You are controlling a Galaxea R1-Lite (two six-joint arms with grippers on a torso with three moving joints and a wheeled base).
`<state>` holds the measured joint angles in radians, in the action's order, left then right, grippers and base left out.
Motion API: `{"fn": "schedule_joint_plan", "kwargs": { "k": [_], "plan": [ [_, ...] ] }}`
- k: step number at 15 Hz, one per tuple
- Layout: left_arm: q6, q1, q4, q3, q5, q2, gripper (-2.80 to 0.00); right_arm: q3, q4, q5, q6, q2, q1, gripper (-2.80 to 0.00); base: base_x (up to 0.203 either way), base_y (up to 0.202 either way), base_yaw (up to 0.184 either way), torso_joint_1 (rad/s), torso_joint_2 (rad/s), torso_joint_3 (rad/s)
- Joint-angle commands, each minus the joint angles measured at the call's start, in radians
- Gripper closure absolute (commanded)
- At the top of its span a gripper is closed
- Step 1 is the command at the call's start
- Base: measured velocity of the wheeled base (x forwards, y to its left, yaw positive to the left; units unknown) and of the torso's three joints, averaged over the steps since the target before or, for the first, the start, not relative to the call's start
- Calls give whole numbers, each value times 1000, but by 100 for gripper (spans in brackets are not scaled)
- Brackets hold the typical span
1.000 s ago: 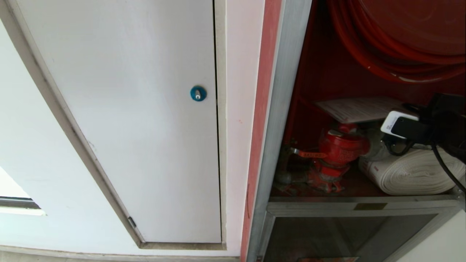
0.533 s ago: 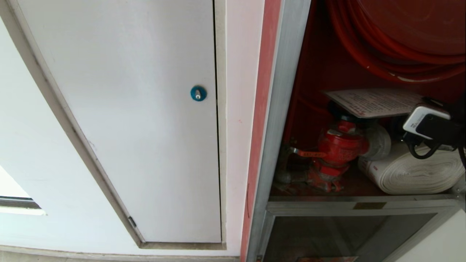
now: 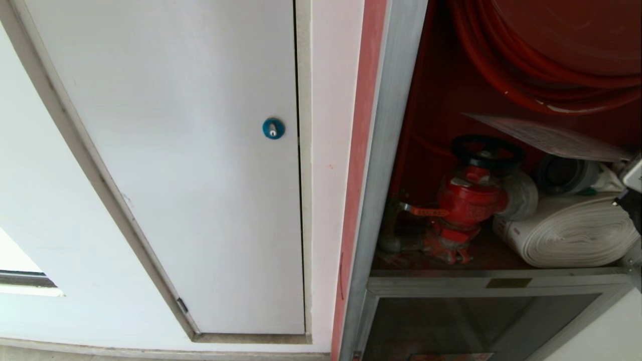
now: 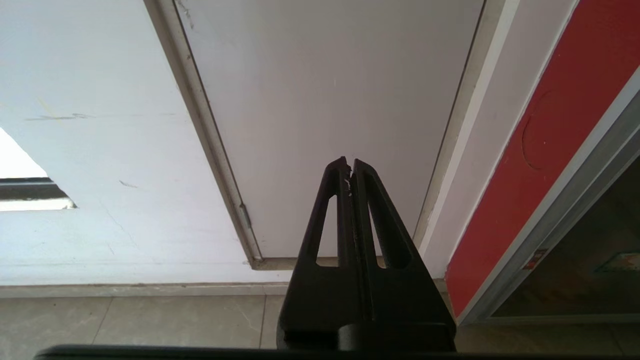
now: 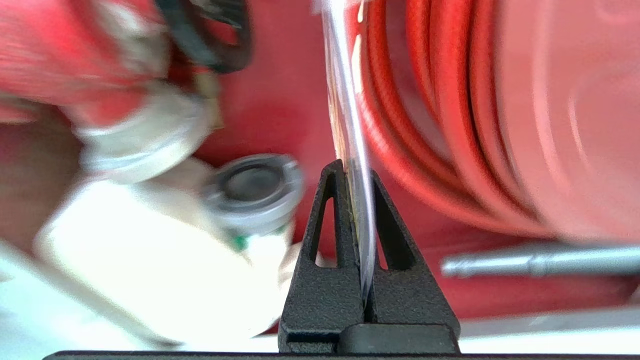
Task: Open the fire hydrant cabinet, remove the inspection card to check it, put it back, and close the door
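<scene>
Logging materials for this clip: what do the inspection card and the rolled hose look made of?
The inspection card, pinched in the right gripper, looks like paper in a clear glossy sleeve or laminate: its edge shows transparent and shiny. The rolled hose looks like matte white woven fabric, judging by its flat, ribbed coils.

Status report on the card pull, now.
Right gripper shut on inspection card, card lifted clear above red valve. Left gripper shut, parked by white panel door. Nothing blocking.
</scene>
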<state>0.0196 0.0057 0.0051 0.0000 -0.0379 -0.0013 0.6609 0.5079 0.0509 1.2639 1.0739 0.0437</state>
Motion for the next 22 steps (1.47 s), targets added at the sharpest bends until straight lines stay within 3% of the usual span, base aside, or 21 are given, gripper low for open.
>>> {"fn": "schedule_joint_plan", "kwargs": {
  "k": [1,7,11,19,22],
  "plan": [
    [0,0,0,0,0,1,0,5,-81,0,-59,-118,-15,0,0,0,0,0,0,0],
    [0,0,1,0,0,1,0,76,-434,-38,-352,-306,-27,0,0,0,0,0,0,0],
    [0,0,-1,0,0,1,0,88,-551,-102,-569,-376,-27,0,0,0,0,0,0,0],
    [0,0,-1,0,0,1,0,87,-722,-342,-882,-484,-25,0,0,0,0,0,0,0],
    [0,0,1,0,0,1,0,85,-788,-479,-971,-513,-27,0,0,0,0,0,0,0]
  ]
}}
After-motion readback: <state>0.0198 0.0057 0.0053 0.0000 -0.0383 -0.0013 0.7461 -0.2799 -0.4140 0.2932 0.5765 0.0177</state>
